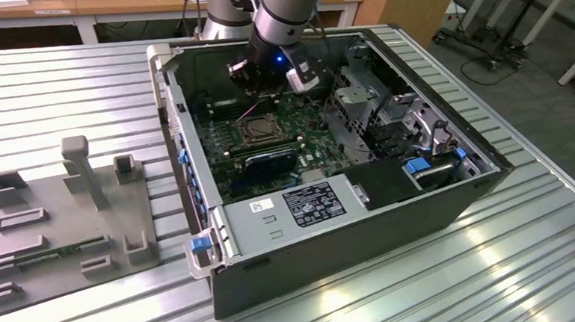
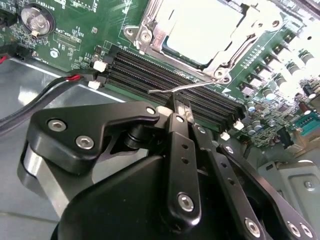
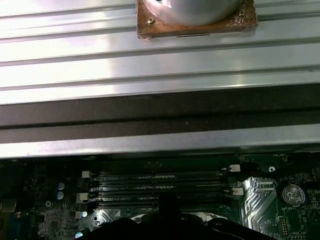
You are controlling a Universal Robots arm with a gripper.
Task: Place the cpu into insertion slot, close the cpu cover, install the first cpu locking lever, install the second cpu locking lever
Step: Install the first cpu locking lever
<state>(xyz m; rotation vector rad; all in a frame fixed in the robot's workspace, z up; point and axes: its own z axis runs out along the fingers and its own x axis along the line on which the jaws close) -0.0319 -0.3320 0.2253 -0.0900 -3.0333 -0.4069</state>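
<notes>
At socket edge: locking-lever step

Inside computer case [image 1: 383, 234], over motherboard [image 2: 90, 30]. Fingers of gripper [image 2: 181, 102] pressed together, tips just under thin locking lever [image 2: 200, 86]; contact unclear. Seated cpu [image 2: 200, 25] in insertion slot [image 2: 134, 33], cpu cover [image 2: 227, 60] down over it. Lever apparently unlatched above memory slots [image 2: 150, 70]. Judged: lever latching, first or second unclear; calls for steady sideways-and-down push, no slipping off.

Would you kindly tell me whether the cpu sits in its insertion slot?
In. In the second wrist view, the cpu lies flat within the insertion slot, the cpu cover framing it.
</notes>
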